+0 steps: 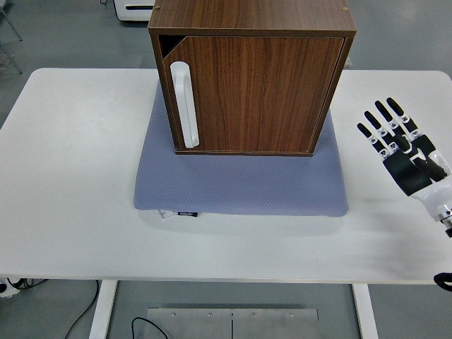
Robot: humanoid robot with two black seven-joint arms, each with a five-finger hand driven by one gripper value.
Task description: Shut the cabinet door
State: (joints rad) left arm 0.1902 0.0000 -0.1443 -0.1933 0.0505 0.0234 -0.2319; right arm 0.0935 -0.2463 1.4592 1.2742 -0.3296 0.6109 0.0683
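We saw walnut-brown wooden cabinet upper centre on grey-blue mat, damping slide; door near-shut; right hand right edge, fingers spread, empty.

The wooden cabinet blocks the table's middle at 12 o'clock, standing on a grey mat. Bare table stays free at 9, 6 and 3 o'clock around them.

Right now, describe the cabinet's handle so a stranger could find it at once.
On the white table, a wooden cabinet stands on a blue-grey mat. The handle is the tall white bar standing upright along the door's left edge, the only white part on the dark wood.
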